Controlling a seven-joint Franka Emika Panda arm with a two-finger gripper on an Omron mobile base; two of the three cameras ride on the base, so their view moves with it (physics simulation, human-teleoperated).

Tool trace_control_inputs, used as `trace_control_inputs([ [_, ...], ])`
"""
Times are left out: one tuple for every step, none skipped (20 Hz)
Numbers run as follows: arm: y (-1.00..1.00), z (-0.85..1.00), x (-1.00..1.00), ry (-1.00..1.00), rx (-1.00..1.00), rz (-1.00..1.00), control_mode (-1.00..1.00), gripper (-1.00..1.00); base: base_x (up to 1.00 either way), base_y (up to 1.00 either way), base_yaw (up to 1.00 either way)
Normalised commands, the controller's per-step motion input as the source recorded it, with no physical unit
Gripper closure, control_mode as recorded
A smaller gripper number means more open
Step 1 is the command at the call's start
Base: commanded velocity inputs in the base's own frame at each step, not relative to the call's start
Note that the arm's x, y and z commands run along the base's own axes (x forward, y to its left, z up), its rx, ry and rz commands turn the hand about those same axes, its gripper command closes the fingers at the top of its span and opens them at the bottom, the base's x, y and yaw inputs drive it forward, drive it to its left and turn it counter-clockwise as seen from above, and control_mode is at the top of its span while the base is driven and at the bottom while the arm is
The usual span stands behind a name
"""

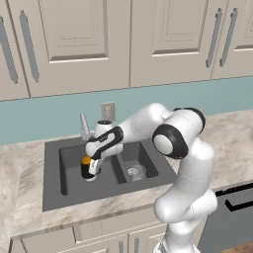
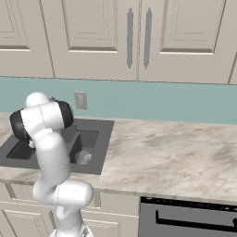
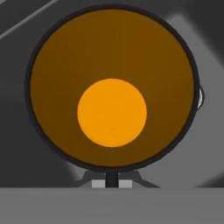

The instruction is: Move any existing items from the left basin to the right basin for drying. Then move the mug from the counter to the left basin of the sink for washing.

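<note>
So our gripper (image 1: 90,166) is clamped on the handle of the mug (image 1: 86,169), which hangs low in the left basin (image 1: 69,175), with the glass (image 1: 135,172) already over in the right basin (image 1: 148,160). We reckon we're on the last step, so next up is easing it down and letting go; the arm's reaching left across the sink (image 1: 52,197), hand pointing straight down.
</note>
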Motion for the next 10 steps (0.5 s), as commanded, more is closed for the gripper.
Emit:
trace_control_inputs([
  [0.06, -0.26, 0.02, 0.00, 0.00, 0.00, -1.00, 1.00, 0.00, 0.00, 0.00],
  [0.04, -0.27, 0.00, 0.00, 0.00, 0.00, -1.00, 1.00, 0.00, 0.00, 0.00],
  [0.05, -0.25, 0.00, 0.00, 0.00, 0.00, -1.00, 1.00, 0.00, 0.00, 0.00],
  [0.05, -0.24, 0.00, 0.00, 0.00, 0.00, -1.00, 1.00, 0.00, 0.00, 0.00],
  [0.04, -0.24, 0.00, 0.00, 0.00, 0.00, -1.00, 1.00, 0.00, 0.00, 0.00],
  [0.02, -0.22, 0.00, 0.00, 0.00, 0.00, -1.00, 1.00, 0.00, 0.00, 0.00],
  [0.00, -0.21, 0.00, -0.01, 0.00, 0.00, -1.00, 1.00, 0.00, 0.00, 0.00],
  [0.00, -0.23, 0.00, -0.01, 0.00, 0.00, -1.00, 1.00, 0.00, 0.00, 0.00],
  [0.00, -0.22, 0.00, -0.01, 0.00, 0.00, -1.00, 1.00, 0.00, 0.00, 0.00],
  [0.00, -0.21, 0.00, 0.00, 0.00, 0.00, -1.00, 1.00, 0.00, 0.00, 0.00],
])
